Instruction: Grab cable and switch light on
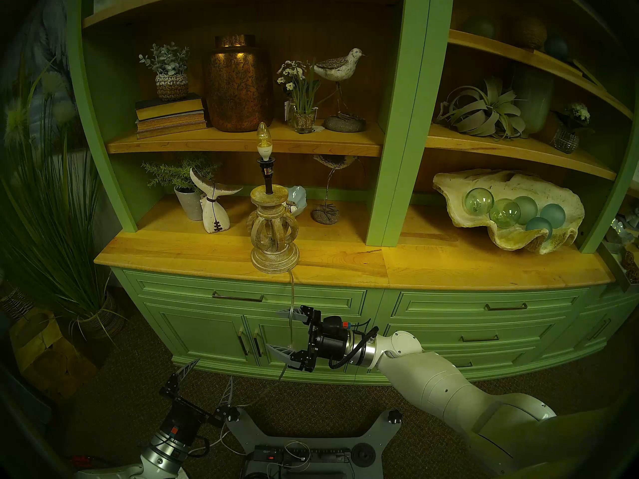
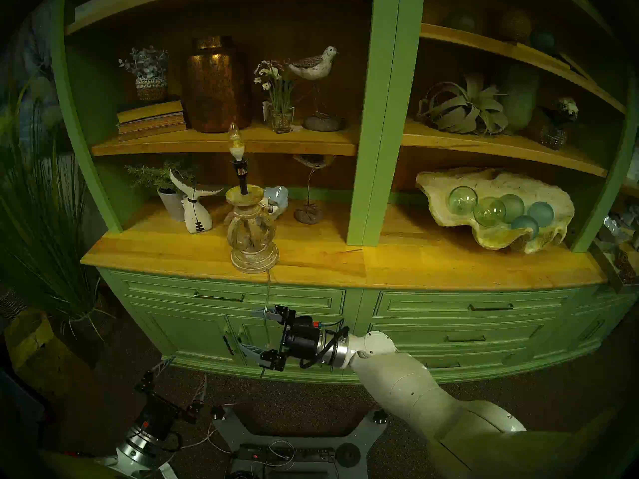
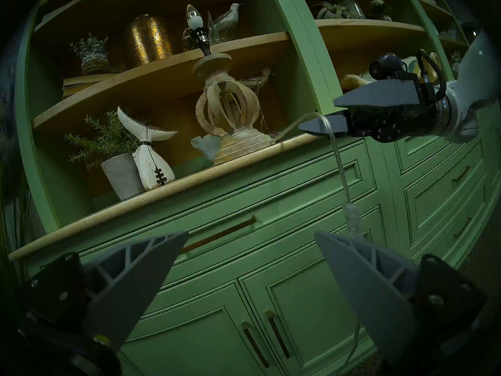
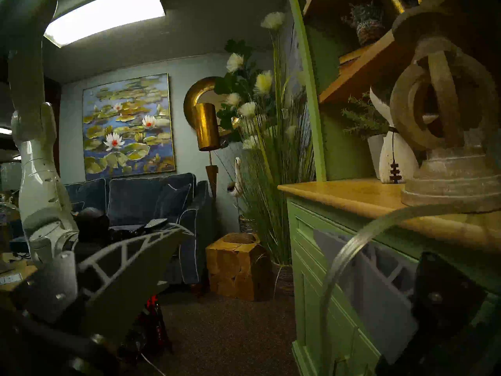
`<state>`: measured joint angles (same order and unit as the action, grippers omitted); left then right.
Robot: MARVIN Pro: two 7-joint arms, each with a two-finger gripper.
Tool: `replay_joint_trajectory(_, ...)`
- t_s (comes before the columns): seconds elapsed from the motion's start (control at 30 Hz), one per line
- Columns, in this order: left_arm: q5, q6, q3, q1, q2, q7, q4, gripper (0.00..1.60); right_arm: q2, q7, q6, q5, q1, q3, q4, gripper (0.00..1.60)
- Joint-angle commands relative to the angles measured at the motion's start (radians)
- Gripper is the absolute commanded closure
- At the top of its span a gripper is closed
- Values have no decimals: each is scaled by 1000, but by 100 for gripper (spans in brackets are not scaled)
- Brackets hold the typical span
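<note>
Head views: light (image 1: 275, 222) upright on tabletop (image 1: 449, 271) edge, bulb up. Cable (image 1: 292, 295) hanging vertically between spread fingers of right end effector (image 1: 278, 331). Left end effector (image 1: 211, 374) spread, empty. Partly cut-off lettering on sign at top edge.

The green cabinet (image 1: 345, 264) carries the lamp (image 1: 275, 233) near its front edge, whale tail (image 1: 214, 208) and potted plant (image 1: 188, 198) far left, shell (image 1: 511, 208) right.

Whitewashed tan lamp (image 1: 275, 231); clear cord (image 1: 292, 288); copper-brown mottled jar (image 1: 238, 84) at 11 o'clock; green cabinet (image 1: 311, 316); honey-yellow top (image 1: 449, 260); grey fingers (image 3: 141, 280).
</note>
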<state>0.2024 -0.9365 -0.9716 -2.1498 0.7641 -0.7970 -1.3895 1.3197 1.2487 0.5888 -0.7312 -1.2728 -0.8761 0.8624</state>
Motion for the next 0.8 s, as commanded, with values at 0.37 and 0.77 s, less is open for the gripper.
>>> replay_joint_trajectory(0.37, 2, -2, -1, 3, 0, -2, -16, 0, -14, 93, 4, -52, 32, 43, 29, 160)
replay_joint_trajectory(0.77, 2, -2, 0, 5, 0, -3, -15, 0, 40, -5, 105, -63, 70, 29, -55, 160)
